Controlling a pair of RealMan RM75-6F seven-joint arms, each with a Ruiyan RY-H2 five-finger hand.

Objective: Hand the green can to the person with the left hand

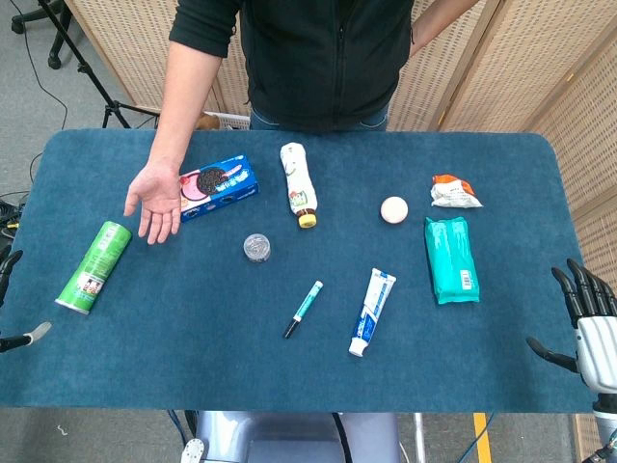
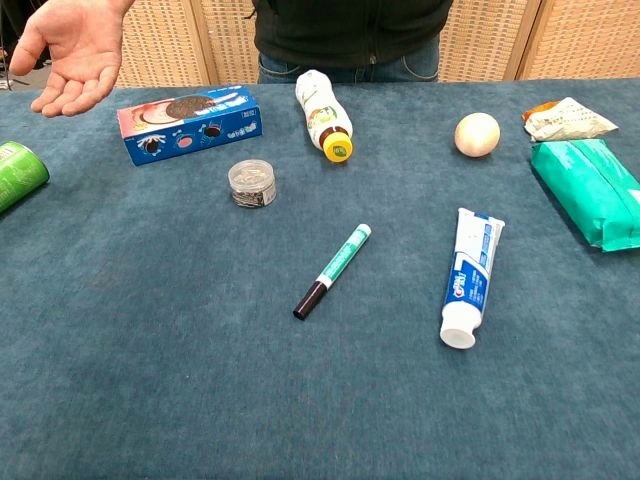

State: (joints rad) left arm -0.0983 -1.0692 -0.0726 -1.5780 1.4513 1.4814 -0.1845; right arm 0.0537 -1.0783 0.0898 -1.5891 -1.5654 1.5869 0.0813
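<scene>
The person's open palm [image 1: 154,200] hovered just beyond the green can [image 1: 93,267], beside a blue cookie box [image 1: 220,186]. The can lay on its side near the tabletop's [image 1: 193,357] left edge, long axis tilted toward that palm. The left hand [image 1: 12,309] barely showed, open and empty; the right hand [image 1: 583,318] was spread, holding nothing.

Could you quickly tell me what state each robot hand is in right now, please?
Left robot hand: barely in view at the frame edge; open, holding nothing.
Right robot hand: open, fingers apart, holding nothing.
</scene>
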